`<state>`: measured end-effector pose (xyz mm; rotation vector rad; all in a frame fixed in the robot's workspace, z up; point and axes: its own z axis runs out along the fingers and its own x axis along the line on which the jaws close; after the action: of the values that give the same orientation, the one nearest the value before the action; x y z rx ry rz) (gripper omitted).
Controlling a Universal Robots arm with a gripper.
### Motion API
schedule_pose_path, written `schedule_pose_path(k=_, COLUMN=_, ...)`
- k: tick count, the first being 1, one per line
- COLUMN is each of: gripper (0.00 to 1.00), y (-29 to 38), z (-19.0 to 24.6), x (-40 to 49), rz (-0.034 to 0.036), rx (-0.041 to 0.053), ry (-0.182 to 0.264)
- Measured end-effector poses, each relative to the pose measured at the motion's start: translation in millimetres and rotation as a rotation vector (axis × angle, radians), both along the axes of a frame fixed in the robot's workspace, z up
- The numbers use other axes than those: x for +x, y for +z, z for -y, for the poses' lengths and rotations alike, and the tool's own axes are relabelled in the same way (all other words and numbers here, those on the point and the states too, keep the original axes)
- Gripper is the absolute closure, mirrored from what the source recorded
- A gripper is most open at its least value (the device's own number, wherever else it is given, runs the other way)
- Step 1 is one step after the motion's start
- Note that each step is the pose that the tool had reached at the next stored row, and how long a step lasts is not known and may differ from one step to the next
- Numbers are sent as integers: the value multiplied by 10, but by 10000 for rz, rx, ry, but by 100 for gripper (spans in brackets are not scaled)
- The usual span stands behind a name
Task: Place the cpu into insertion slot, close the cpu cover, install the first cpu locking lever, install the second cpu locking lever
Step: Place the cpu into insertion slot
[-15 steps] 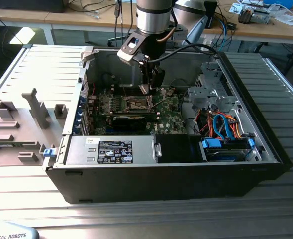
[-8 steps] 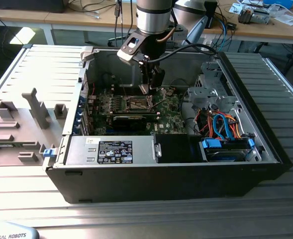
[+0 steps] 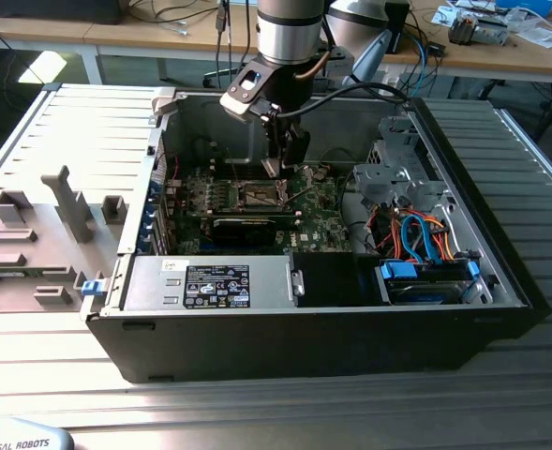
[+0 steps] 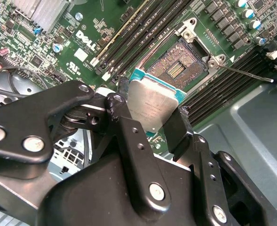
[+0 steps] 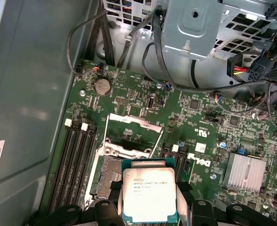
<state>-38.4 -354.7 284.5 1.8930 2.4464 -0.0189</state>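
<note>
Cpu (image 4: 152, 107), a flat square with its matte silvery lid facing up and a teal-edged board, is clamped by two opposite edges in the black gripper (image 4: 152, 100), close above the open slot (image 4: 176, 68).

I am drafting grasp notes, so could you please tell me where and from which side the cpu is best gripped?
By two opposite thin edges, coming from above its flat top, as the pincer holds it now. The cpu is a thin flat square, so this leaves its underside free for the insertion slot.
</note>
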Motion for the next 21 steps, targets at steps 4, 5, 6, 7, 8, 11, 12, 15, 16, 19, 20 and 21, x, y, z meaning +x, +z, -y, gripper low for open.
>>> schedule_pose_path(k=4, gripper=46, y=0, z=0, x=0, rz=0, rx=1, ry=-39)
schedule_pose_path(k=5, gripper=46, y=0, z=0, x=0, rz=0, rx=1, ry=-48)
schedule_pose_path(k=6, gripper=46, y=0, z=0, x=0, rz=0, rx=1, ry=-59)
schedule_pose_path(k=7, gripper=46, y=0, z=0, x=0, rz=0, rx=1, ry=-67)
schedule_pose_path(k=8, gripper=46, y=0, z=0, x=0, rz=0, rx=1, ry=-73)
schedule_pose_path(k=11, gripper=46, y=0, z=0, x=0, rz=0, rx=0, ry=-92)
schedule_pose_path(k=12, gripper=46, y=-1, z=0, x=0, rz=0, rx=1, ry=-102)
schedule_pose_path(k=15, gripper=46, y=0, z=0, x=0, rz=0, rx=0, ry=-120)
schedule_pose_path(k=16, gripper=46, y=0, z=0, x=0, rz=0, rx=0, ry=-124)
schedule_pose_path(k=19, gripper=46, y=-1, z=0, x=0, rz=0, rx=1, ry=-138)
schedule_pose_path(k=20, gripper=46, y=0, z=0, x=0, rz=0, rx=1, ry=-143)
schedule_pose_path(k=21, gripper=46, y=0, z=0, x=0, rz=0, rx=1, ry=-148)
